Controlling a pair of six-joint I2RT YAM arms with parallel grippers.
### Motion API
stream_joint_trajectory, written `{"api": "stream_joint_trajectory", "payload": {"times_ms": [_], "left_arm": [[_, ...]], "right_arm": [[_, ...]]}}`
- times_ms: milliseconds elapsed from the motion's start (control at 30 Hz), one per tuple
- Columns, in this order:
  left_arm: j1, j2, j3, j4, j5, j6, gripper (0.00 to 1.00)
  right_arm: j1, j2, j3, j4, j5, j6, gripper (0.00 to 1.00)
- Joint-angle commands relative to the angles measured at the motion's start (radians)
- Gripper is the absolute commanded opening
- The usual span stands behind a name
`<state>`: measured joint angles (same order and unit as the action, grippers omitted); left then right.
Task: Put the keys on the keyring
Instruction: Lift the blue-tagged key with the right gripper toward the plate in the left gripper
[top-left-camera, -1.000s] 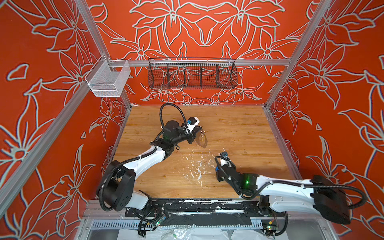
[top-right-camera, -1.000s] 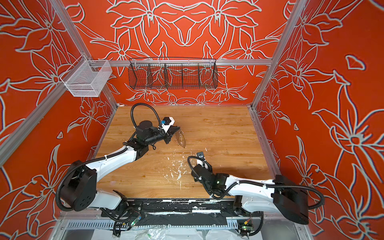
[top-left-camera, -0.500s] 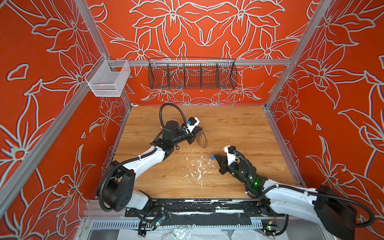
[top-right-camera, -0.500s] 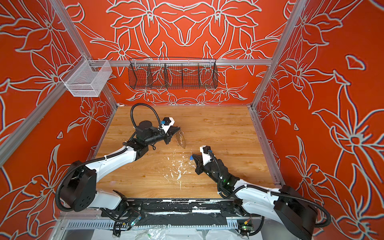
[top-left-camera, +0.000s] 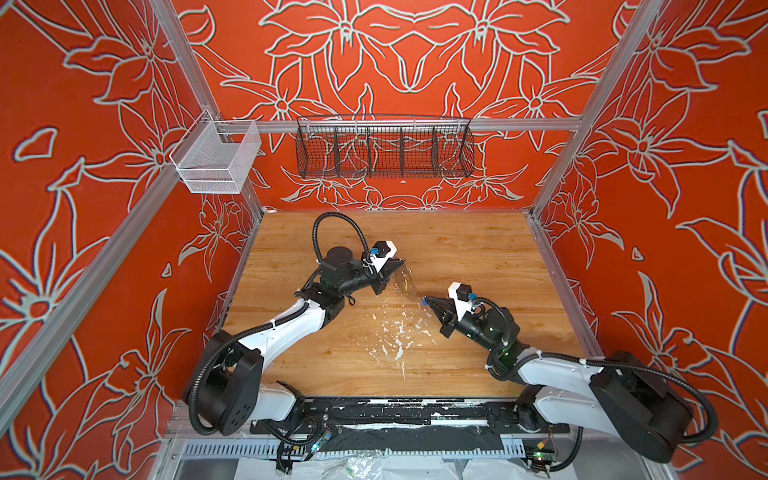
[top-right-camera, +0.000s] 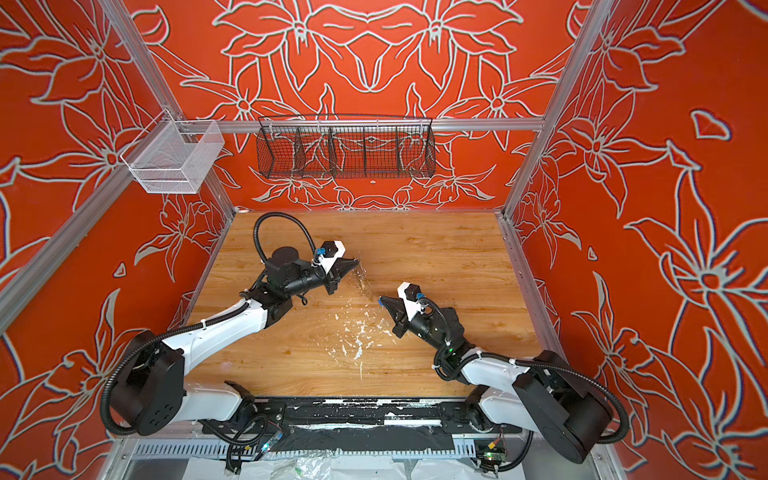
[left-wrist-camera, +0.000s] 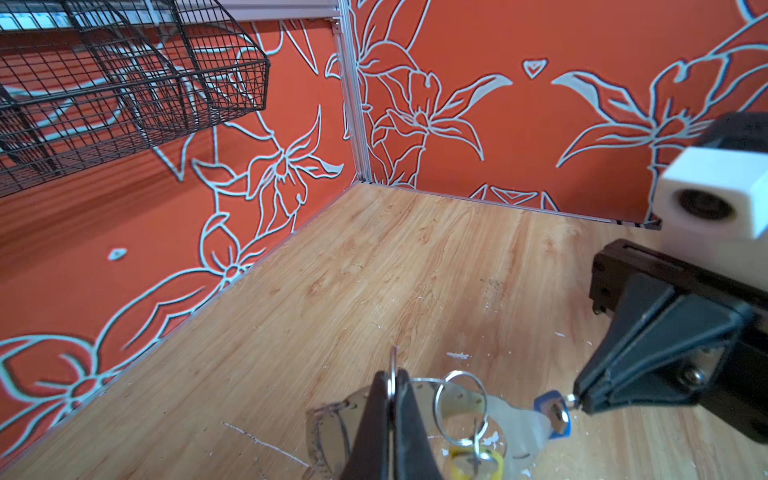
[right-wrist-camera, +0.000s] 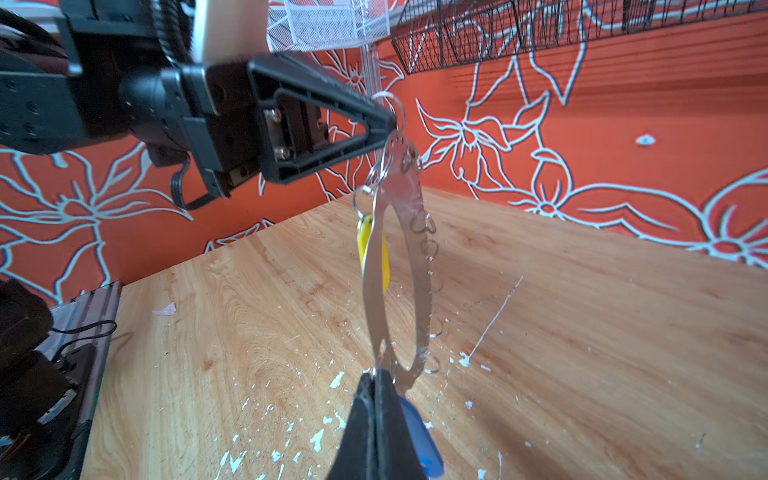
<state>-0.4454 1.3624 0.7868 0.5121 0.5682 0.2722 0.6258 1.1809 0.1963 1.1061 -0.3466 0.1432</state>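
The black basket (top-left-camera: 384, 151) and white basket (top-left-camera: 216, 162) hang on the rail (top-left-camera: 519, 123). Below the black basket, over the paint-flecked wood table (top-left-camera: 478, 257), the left gripper (left-wrist-camera: 390, 386) pinches the keyring (right-wrist-camera: 419, 257) by its top edge. The yellow key (right-wrist-camera: 365, 232) dangles from it. The right gripper (right-wrist-camera: 376, 382) clamps the blue key (left-wrist-camera: 555, 411) beside the keyring's lower edge. Orange floral walls (top-left-camera: 415, 54) surround the table.

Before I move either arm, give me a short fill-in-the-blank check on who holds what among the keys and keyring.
The keyring hangs from the shut ___ gripper.
The key already hanging on the keyring has a ___ tag.
The right gripper is shut on the other key, the one with the ___ tag.
Missing words: left; yellow; blue.
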Motion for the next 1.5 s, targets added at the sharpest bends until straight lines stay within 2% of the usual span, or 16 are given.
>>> {"api": "stream_joint_trajectory", "payload": {"times_ms": [0, 133, 267, 400, 567, 767, 1167, 1467], "left_arm": [[-0.004, -0.030, 0.001, 0.062, 0.065, 0.021, 0.00], [-0.006, -0.044, -0.027, 0.103, 0.100, 0.040, 0.00], [-0.013, -0.055, -0.046, 0.123, 0.147, 0.069, 0.00], [-0.030, -0.064, -0.058, 0.117, 0.174, 0.116, 0.00], [-0.055, -0.070, -0.057, 0.097, 0.193, 0.160, 0.00], [-0.072, -0.091, -0.063, 0.062, 0.205, 0.212, 0.00], [-0.097, -0.094, -0.076, 0.040, 0.236, 0.306, 0.00], [-0.108, -0.077, -0.068, 0.021, 0.224, 0.349, 0.00]], "right_arm": [[-0.017, -0.087, 0.039, -0.062, -0.071, -0.068, 0.00], [-0.017, -0.201, 0.088, -0.290, 0.034, -0.084, 0.00], [-0.016, -0.288, 0.055, -0.285, 0.051, -0.072, 0.00], [-0.017, -0.310, 0.097, -0.385, 0.071, -0.045, 0.00], [-0.017, -0.290, 0.092, -0.342, -0.010, -0.039, 0.00], [-0.012, -0.315, 0.117, -0.399, -0.030, -0.060, 0.00], [0.047, -0.327, 0.155, -0.391, -0.078, -0.051, 0.00], [0.084, -0.325, 0.149, -0.385, -0.072, -0.073, 0.00]]}}
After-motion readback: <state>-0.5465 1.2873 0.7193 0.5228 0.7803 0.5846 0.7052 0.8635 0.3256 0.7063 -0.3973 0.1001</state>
